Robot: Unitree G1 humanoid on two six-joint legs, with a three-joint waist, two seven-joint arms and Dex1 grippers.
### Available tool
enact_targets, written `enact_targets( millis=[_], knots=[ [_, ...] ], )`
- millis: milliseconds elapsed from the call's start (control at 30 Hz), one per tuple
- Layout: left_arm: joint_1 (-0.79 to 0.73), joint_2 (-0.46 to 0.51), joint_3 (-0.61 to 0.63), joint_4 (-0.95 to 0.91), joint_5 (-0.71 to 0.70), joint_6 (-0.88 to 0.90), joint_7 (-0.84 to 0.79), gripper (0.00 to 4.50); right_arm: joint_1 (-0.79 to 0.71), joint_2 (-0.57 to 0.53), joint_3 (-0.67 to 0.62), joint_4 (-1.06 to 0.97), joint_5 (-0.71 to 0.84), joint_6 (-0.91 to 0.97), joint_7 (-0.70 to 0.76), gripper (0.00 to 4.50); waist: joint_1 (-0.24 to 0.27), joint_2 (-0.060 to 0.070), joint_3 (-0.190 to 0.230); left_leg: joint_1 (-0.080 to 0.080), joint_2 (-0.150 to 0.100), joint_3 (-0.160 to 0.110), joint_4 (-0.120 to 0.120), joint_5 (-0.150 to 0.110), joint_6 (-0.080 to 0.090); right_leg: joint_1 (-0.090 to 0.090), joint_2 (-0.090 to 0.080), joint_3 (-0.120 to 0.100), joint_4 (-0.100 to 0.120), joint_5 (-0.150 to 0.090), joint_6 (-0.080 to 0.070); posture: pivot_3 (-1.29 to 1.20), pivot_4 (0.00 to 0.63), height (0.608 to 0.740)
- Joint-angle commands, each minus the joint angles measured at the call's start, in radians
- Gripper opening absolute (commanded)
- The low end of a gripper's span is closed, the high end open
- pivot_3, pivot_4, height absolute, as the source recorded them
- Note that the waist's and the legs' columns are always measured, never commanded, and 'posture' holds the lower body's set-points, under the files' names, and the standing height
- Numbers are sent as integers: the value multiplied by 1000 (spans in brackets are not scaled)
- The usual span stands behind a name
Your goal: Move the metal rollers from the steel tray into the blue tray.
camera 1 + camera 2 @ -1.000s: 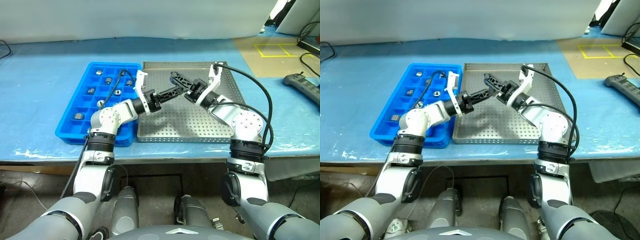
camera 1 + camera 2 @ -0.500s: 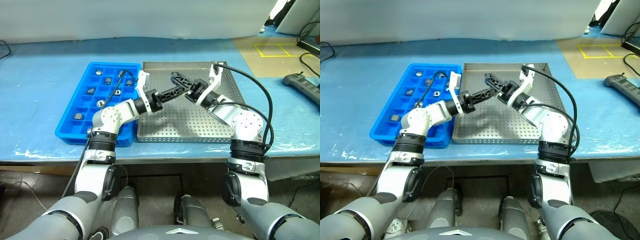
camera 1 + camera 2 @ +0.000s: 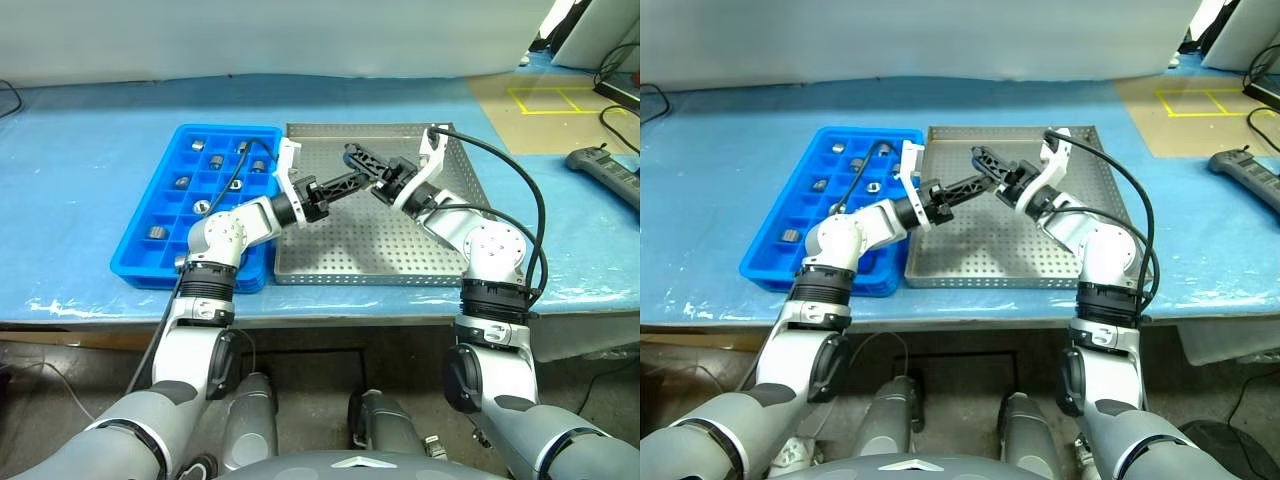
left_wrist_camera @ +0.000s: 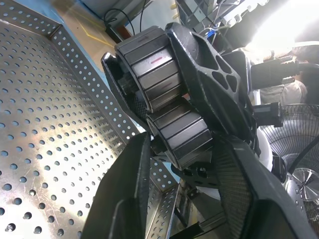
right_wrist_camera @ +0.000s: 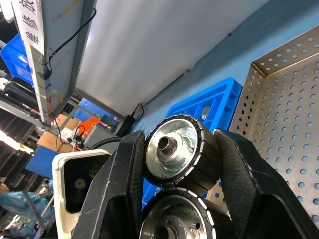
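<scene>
Head view: both arms stretched over the steel tray [image 3: 380, 250], tips meeting mid-air beside the blue tray [image 3: 160, 215]. Left wrist: left gripper [image 4: 182, 164] closing around the lower of two metal rollers [image 4: 164, 104]. Right wrist: right gripper [image 5: 174, 169] clamped on the same pair.

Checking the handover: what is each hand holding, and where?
Two stacked metal rollers: right hand clamps their sides; left hand closes around one.

Your left gripper [image 4: 179, 164] has narrowed its 2 black fingers around the lower of 2 ribbed, silver-grey metal rollers [image 4: 177, 134].
</scene>
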State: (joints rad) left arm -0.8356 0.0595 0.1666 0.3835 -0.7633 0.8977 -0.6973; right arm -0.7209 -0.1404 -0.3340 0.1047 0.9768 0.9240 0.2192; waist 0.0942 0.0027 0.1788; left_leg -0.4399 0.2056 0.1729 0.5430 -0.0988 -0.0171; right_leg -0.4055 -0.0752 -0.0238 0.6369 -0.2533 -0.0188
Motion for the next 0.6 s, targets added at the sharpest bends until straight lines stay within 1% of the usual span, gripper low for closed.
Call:
enact_targets(
  millis=[33,300,467,600],
  knots=[
    [-29,2,12,-10,-2,-19,2,1458,-10,-4,-9,-24,14,-14,11,1768,0,0,0,0,0,0,0,0,0,0,0,0,0,0,0,-155,150,740],
    [-32,-4,11,7,23,-44,36,1458,-8,-2,-7,-21,5,-16,7,1768,0,0,0,0,0,0,0,0,0,0,0,0,0,0,0,-157,150,740],
    [-39,-2,14,1,6,-27,20,1458,-18,3,-20,-21,8,-24,-4,1768,-1,0,0,0,0,0,0,0,0,0,0,0,0,0,0,-158,150,740],
    [-40,1,11,15,22,-41,27,1458,-74,30,-101,-19,118,-14,-63,1768,-1,0,0,0,0,0,0,0,0,0,0,0,0,0,0,-159,150,740]
  ],
)
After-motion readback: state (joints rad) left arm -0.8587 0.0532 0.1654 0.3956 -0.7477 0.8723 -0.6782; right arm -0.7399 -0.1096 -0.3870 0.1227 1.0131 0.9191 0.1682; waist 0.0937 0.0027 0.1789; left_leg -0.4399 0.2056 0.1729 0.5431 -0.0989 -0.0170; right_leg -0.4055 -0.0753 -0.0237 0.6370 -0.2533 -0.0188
